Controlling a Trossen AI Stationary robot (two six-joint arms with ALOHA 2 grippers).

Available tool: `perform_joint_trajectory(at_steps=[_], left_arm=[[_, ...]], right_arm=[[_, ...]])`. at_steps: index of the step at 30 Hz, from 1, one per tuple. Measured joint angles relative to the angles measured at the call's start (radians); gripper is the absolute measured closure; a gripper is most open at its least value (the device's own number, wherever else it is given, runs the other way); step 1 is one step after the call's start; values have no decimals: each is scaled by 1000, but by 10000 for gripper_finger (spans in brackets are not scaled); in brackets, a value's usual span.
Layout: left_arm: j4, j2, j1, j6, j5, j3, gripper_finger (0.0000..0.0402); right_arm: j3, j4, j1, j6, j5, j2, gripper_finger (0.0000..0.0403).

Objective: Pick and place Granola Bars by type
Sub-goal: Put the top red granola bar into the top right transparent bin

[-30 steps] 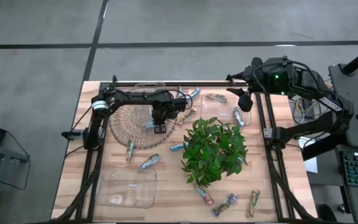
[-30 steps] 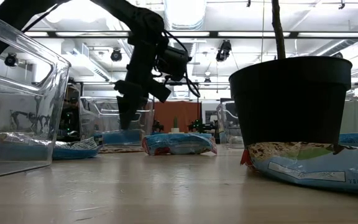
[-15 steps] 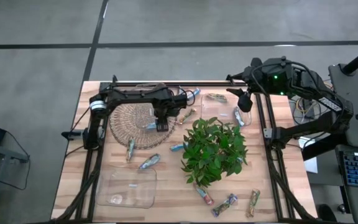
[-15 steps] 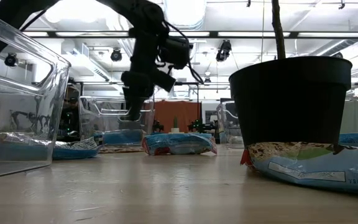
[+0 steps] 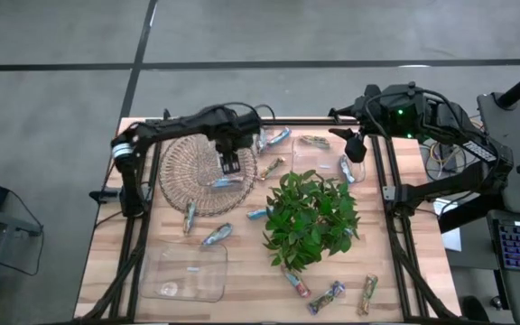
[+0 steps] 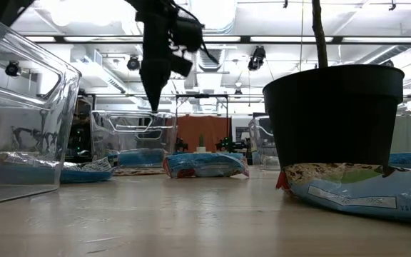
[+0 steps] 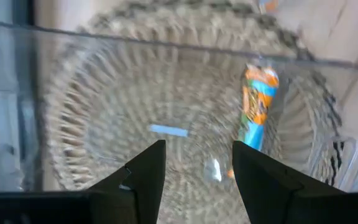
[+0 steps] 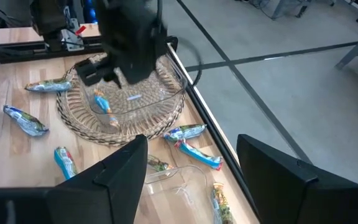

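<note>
My left gripper (image 5: pixel 228 164) hangs open above a clear bowl (image 5: pixel 190 155) that stands on a round wicker mat (image 5: pixel 177 194); in the low view this gripper (image 6: pixel 154 100) is high and points down. One orange-and-blue granola bar (image 7: pixel 257 111) lies flat on the bowl's floor (image 5: pixel 227 181), apart from the fingers. Other bars lie flat on the table: by the far edge (image 5: pixel 281 137), left of the plant (image 5: pixel 217 235) and near the near edge (image 5: pixel 328 296). My right gripper (image 8: pixel 191 180) waits open at the far right (image 5: pixel 357 149).
A leafy plant (image 5: pixel 310 217) in a black pot (image 6: pixel 341 118) stands mid-table, with a bar (image 6: pixel 362 194) in front of its base. A clear container (image 5: pixel 188 271) sits near the left front, another (image 5: pixel 310 161) behind the plant. Bare wood shows at the near right.
My left gripper has risen straight up out of the clear bowl and drifted slightly toward the far edge. The bar has stayed on the bowl's floor. My right arm has kept still.
</note>
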Motion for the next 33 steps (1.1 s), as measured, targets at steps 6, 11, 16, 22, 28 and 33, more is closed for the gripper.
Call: perform_joint_trajectory(at_steps=[6,11,16,22,28,33], left_arm=[[107,-122,13,-62,-1,0,235],[212,-207,14,-207,-14,0,235],[302,-251,-2,-380,-136,0,235],[335,-249,-39,-558,-334,2,235],[332,-247,-54,-652,-360,1,235],[347,-247,-75,-648,-359,1,235]], right_arm=[[0,0,0,15,25,0,164],[0,0,-1,50,54,0,165],[0,-1,0,88,55,0,172],[0,-6,0,90,61,-9,173],[0,-9,0,84,80,-16,170],[0,-9,0,62,80,-17,165]])
